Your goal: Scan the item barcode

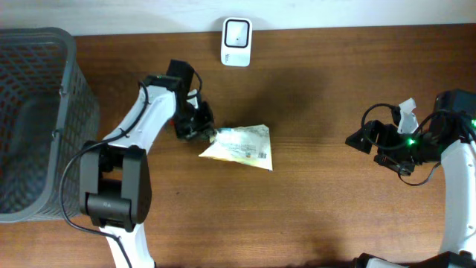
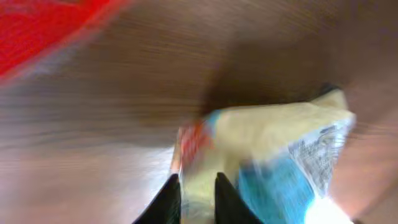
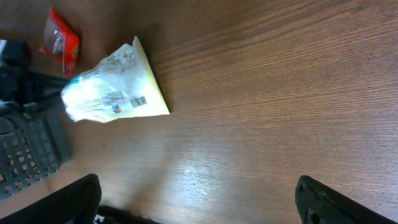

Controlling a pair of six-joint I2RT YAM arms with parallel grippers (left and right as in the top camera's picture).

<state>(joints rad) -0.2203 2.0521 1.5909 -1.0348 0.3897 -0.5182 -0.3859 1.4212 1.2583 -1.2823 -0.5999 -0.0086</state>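
The bag (image 1: 239,144) lies flat on the wooden surface (image 1: 335,216), a little left of the middle and nearer than the white scanner (image 1: 236,42), which sits at the far edge. It is a crumpled, roughly triangular plastic pack, pale yellow with a white and light blue printed panel. From the overhead view its point reaches to the left. The barcode (image 3: 138,101) faces up, near the bag's right near edge, beside small lines of print. The left wrist view is blurred, but there the bag (image 2: 273,155) shows yellow, a blue patch, a red-orange patch at its left corner and grey print on a clear end.

The left tool (image 1: 199,130) is at the bag's left end. In its own camera the left tool (image 2: 196,180) is narrow, and its dark fingers (image 2: 166,204) have the bag's edge between them. The blur hides whether they press it, so I cannot tell if the bag is gripped.

The right tool (image 1: 370,138) is well apart from the bag, over bare wood at the right. In its own camera the right tool (image 3: 198,183) stands wide with nothing between the fingers (image 3: 74,199).

A small red packet (image 3: 62,40) lies just past the bag, by the left arm. A grey mesh basket (image 1: 37,119) stands at the far left.
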